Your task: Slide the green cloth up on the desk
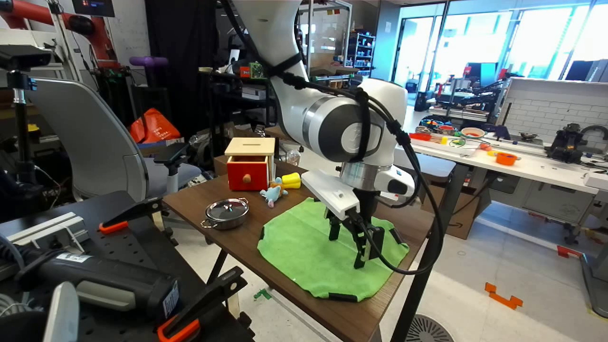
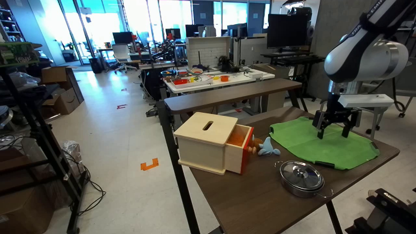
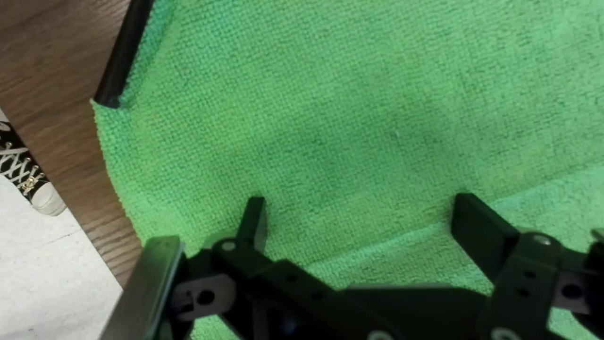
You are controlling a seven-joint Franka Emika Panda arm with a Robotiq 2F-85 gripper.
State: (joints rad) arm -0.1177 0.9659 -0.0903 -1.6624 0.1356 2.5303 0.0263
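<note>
Where an exterior view catches my fingers (image 1: 334, 231), they point down at the green cloth (image 1: 316, 259), spread out on the desk (image 1: 190, 202). In an exterior view, the lidded pot (image 2: 302, 178) stands near the cloth's edge, apart from it. In the wrist view my fingertips (image 3: 476, 224) are wide apart, holding nothing; whether they touch the cloth I cannot tell. I judge this the placing before the slide: next, press lightly, then drag without bunching.
</note>
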